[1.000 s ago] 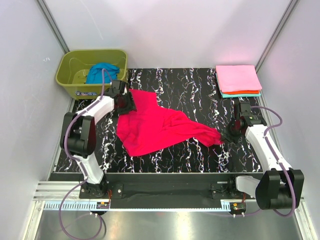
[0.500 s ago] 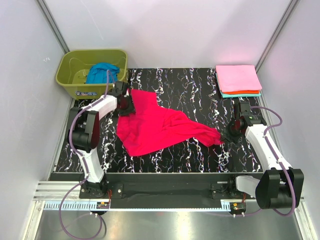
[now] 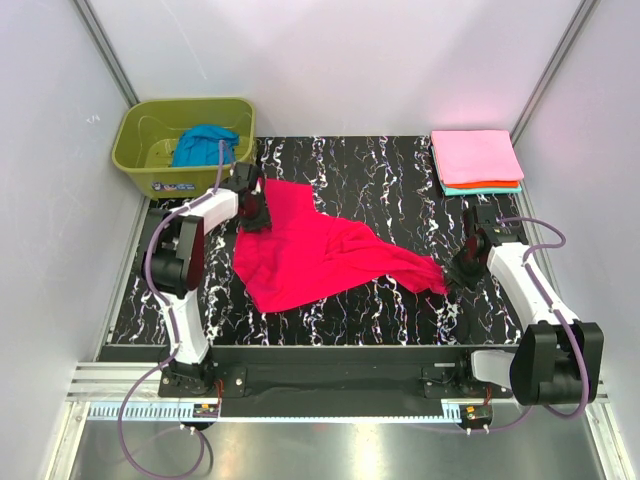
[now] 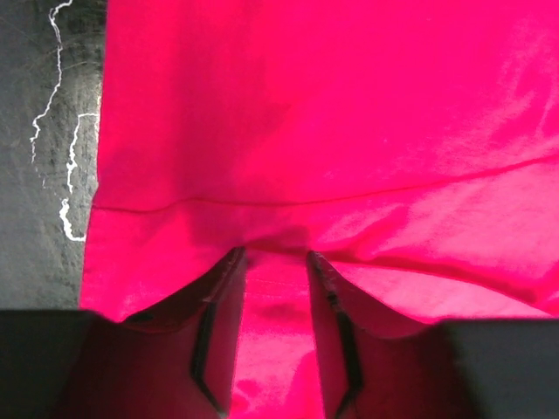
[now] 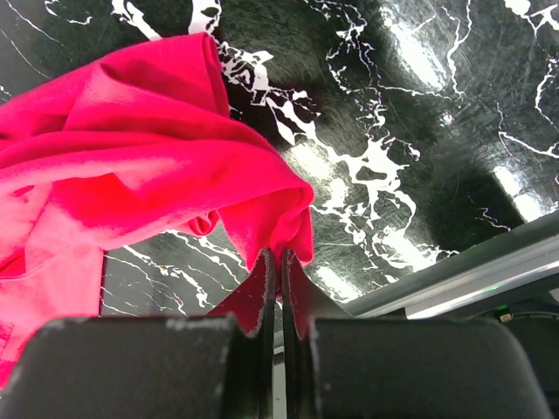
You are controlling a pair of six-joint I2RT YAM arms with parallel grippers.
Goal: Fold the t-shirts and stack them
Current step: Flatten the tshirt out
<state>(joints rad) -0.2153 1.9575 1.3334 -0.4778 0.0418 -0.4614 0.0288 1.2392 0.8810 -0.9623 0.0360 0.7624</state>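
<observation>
The crimson-red t-shirt [image 3: 310, 250] lies spread and rumpled on the black marbled table [image 3: 380, 170]. My left gripper [image 3: 258, 212] is at its far left corner. In the left wrist view my left gripper [image 4: 276, 257] has its jaws apart, with the shirt's hem [image 4: 306, 131] lying between them. My right gripper [image 3: 452, 272] is at the shirt's right tip. In the right wrist view it [image 5: 279, 257] is shut on a bunched fold of the shirt [image 5: 131, 157]. The light pink t-shirt [image 3: 475, 155] tops a folded stack, over the orange [image 3: 495, 185] and teal [image 3: 455, 190] ones. The blue t-shirt [image 3: 200, 145] lies in the tub.
The olive-green plastic tub [image 3: 135, 160] stands at the far left corner, just beyond my left gripper. The folded stack sits at the far right corner. White walls close in the table on three sides. The table's near edge [image 5: 454, 279] runs close by my right gripper.
My left arm has folded in and its gripper has shifted slightly to the right and toward the near side along the shirt's corner. The right gripper and the shirt have hardly moved.
</observation>
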